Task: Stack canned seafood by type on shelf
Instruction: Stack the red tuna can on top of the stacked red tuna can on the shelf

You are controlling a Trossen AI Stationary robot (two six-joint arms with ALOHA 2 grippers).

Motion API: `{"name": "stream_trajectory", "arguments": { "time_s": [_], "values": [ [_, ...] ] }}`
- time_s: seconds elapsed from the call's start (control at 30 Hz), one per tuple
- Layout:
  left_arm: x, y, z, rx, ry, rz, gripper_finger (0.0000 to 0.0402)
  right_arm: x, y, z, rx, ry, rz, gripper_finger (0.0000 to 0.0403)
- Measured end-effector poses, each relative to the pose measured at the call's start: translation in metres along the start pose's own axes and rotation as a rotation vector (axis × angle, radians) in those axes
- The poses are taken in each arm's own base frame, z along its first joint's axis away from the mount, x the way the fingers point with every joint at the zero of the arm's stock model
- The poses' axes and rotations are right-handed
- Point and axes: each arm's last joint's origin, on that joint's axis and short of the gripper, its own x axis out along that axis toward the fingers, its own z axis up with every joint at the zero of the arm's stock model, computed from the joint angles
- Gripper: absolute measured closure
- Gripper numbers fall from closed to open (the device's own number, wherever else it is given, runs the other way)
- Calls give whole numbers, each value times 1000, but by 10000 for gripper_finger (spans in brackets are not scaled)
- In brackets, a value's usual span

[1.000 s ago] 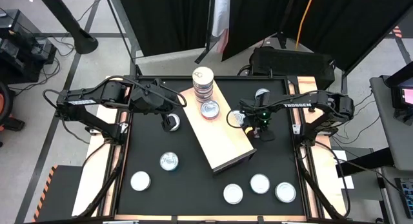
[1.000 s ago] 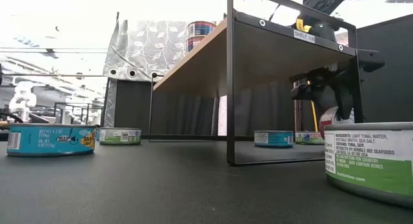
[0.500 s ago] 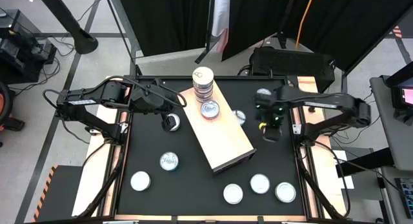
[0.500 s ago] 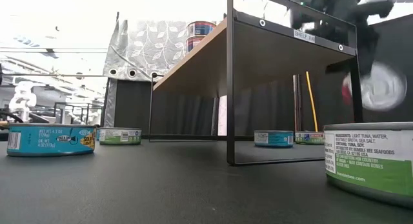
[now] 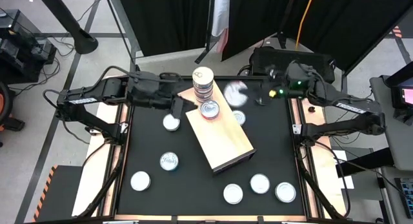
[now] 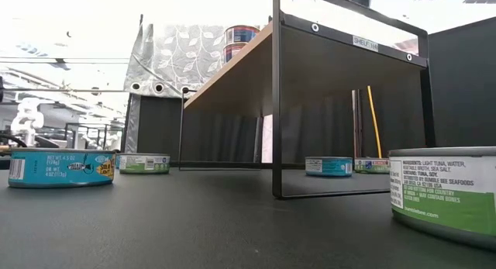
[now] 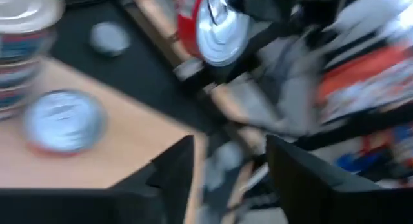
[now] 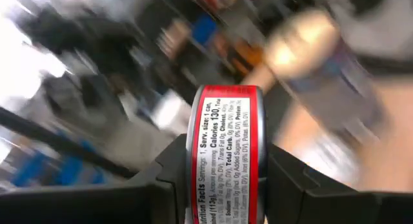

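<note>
- Right gripper (image 8: 222, 185) clamps a red-labelled tin (image 8: 226, 153) on edge, in the air off the shelf's (image 5: 222, 143) far end
- Left gripper (image 5: 181, 108) hangs parted and empty at the shelf's left edge, beside a stack of tins (image 5: 203, 85)

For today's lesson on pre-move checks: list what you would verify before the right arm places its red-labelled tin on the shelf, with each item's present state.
1. Right end effector grips the red-labelled tin: ok.
2. Tin raised above the shelf: ok.
3. Stack of tins stands upright: ok.
4. Single tin on the shelf lies flat beside the stack: ok.
5. Left end effector open, nothing between its fingers: ok.
6. Left end effector clear of the stack: cannot tell.
</note>
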Motion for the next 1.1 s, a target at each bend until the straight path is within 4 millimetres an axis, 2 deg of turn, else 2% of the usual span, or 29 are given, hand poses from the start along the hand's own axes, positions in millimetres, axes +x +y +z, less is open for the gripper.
{"name": "stream_trajectory", "arguments": {
  "time_s": [0.17, 0.4, 0.5, 0.7, 0.87, 1.1],
  "values": [
    [-1, -12, 14, -84, -120, -140, 144, 24, 17, 16, 57, -161, 255, 280],
    [-8, -23, 35, -123, -297, -309, 129, 50, 24, 20, 133, -252, 460, 279],
    [-9, -22, 40, -160, -341, -316, 129, 59, 22, 19, 168, -255, 489, 279],
    [2, -17, 42, -202, -358, -259, 129, 70, 17, 18, 233, -246, 495, 279],
    [14, -15, 41, -220, -354, -229, 129, 71, 16, 18, 250, -237, 489, 279],
    [13, -15, 41, -222, -366, -222, 130, 64, 17, 21, 255, -206, 508, 279]
  ]
}}
